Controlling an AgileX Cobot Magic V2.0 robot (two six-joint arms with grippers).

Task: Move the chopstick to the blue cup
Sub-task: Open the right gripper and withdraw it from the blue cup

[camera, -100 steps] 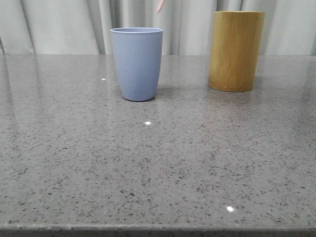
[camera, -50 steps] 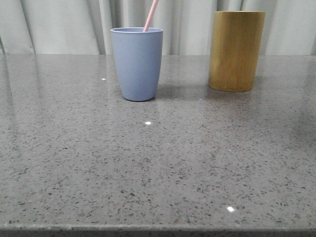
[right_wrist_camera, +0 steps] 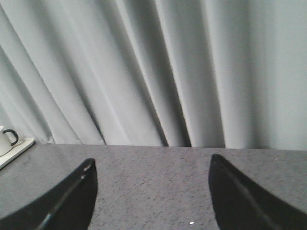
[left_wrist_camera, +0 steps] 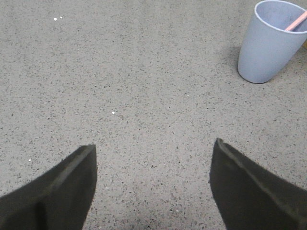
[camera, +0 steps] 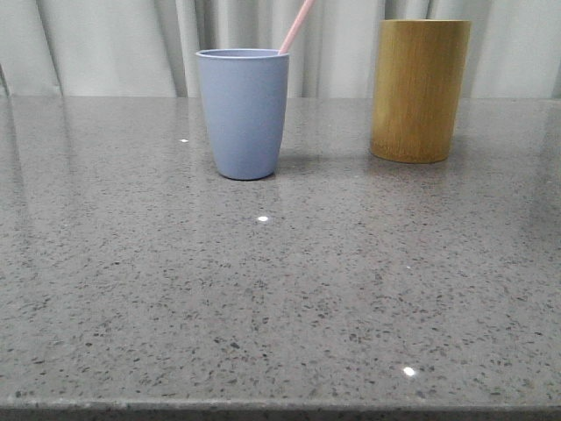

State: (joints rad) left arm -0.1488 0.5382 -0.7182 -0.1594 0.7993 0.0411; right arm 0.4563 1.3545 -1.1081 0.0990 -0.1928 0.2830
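Now both grippers (left_wrist_camera: 151, 191) (right_wrist_camera: 151, 196) hold jaws wide apart.

A grey speckled stone table (camera: 263, 289) is dotted with small bright spots of light, and long pale grey curtains (camera: 114, 44) are hung in folds behind it.

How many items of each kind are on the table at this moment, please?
Cups: 2, the blue cup and the bamboo cup
Chopsticks: 1, the chopstick leaning inside the blue cup
Total: 3
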